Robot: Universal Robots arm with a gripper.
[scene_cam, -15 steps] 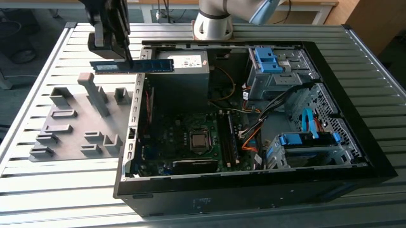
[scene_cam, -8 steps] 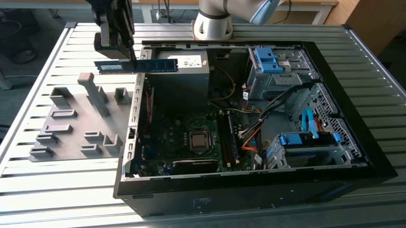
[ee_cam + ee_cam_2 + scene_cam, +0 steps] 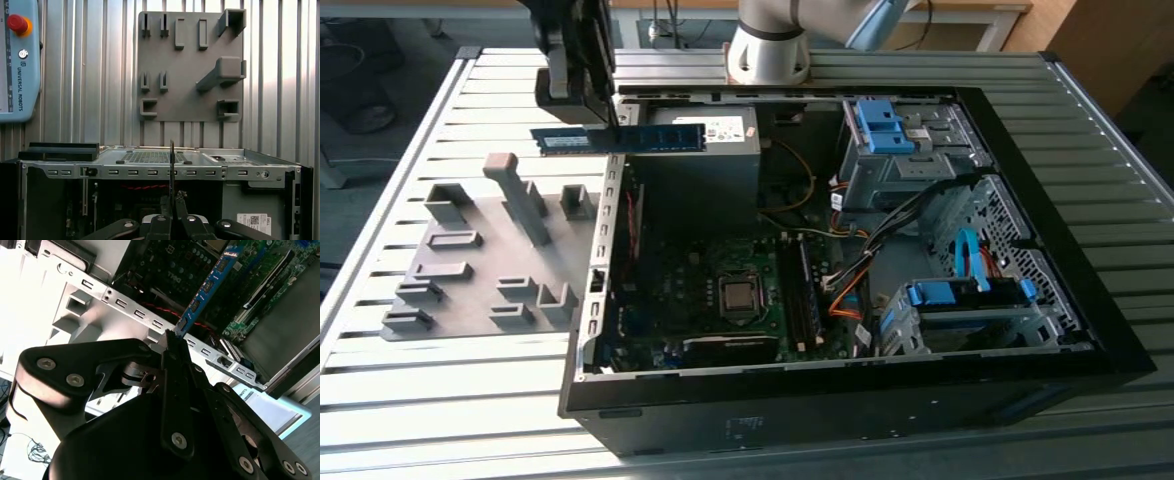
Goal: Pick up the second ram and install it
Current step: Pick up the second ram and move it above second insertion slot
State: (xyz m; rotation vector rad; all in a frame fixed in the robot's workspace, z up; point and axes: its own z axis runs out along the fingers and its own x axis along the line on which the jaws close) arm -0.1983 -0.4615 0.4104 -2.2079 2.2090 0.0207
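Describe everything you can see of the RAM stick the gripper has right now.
The long, thin, flat blue-green circuit-board RAM stick carries black chips along its face and a small white sticker near one end. The black gripper is shut on it near mid-length. It is held level and on edge in the air, above the wall of the open black computer case at the exterior view's left. In the second wrist view it juts out over the case's interior. Nothing else touches it.

Exterior above case (image 3: 787, 405), wrist views in gripper (image 3: 175, 340)
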